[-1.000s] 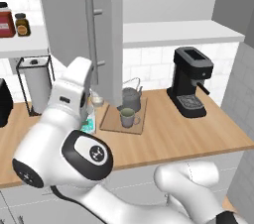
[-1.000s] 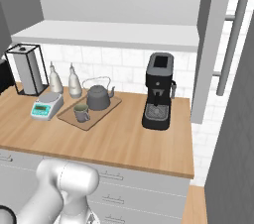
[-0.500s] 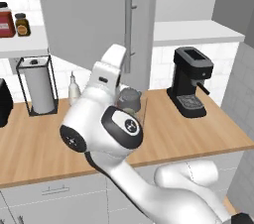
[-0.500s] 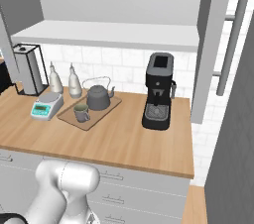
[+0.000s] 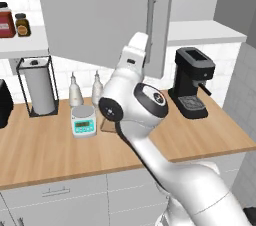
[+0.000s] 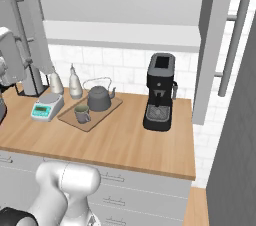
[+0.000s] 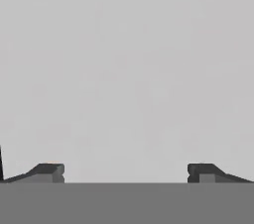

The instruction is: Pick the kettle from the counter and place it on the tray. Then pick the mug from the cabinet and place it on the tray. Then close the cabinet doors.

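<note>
A simulated kitchen, seen from the right base view, read from left to right. At the far left a grey cabinet door point(image 6: 22, 35) with a long bar handle hangs partly swung, and the white robot arm point(image 6: 9, 55) is raised against it. Below, on the wooden counter point(image 6: 125, 145), sit a small scale point(image 6: 46, 107) and two pale bottles point(image 6: 75, 82). Just right of them lies the tray point(image 6: 107, 110), a flat wooden board, with the mug point(image 6: 81, 114) on its near end and the kettle point(image 6: 99, 99) upright at its far end, both resting on the board. Further right stands a black coffee machine point(image 6: 160, 92), and beyond it the second cabinet door point(image 6: 210, 45) stands wide open, edge-on. In the hand view the gripper point(image 7: 126, 171) faces a flat grey panel at close range, its two fingertips spread wide apart and holding nothing. Kettle and mug both appear placed, so the step in hand seems to be closing the doors, starting with the left one. The next move likely calls for pushing that panel until it shuts flush, then reaching across to the open right door.
</note>
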Motion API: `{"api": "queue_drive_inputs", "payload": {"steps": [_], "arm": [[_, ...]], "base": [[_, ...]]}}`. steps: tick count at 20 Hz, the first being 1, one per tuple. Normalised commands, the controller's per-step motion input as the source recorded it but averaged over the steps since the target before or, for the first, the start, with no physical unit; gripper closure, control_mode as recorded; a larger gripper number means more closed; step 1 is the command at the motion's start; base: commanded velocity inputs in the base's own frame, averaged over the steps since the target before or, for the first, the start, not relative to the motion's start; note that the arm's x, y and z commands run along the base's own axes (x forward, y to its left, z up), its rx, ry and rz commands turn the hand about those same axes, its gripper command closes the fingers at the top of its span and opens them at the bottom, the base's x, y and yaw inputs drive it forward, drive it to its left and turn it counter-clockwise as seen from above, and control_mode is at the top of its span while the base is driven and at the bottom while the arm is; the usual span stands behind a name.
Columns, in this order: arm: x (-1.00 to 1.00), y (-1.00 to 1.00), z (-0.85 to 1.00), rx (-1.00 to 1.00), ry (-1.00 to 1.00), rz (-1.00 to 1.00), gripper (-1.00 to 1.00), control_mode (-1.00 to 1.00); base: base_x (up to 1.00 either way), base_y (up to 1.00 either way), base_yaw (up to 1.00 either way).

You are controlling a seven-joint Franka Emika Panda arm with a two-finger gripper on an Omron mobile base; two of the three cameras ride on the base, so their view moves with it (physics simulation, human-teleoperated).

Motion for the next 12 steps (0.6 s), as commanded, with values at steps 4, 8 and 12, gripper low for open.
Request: {"api": "queue_drive_inputs", "payload": {"steps": [4, 8, 12], "arm": [[0.86, -0.61, 0.0, 0.02, 0.14, 0.0, -1.0, -1.0], [0.98, -0.52, 0.0, 0.05, 0.2, 0.0, -1.0, -1.0], [1.0, -0.52, -0.03, 0.03, 0.19, 0.0, -1.0, -1.0]], "base": [[0.0, 0.0, 0.0], [0.0, 0.0, 0.0], [0.0, 0.0, 0.0]]}}
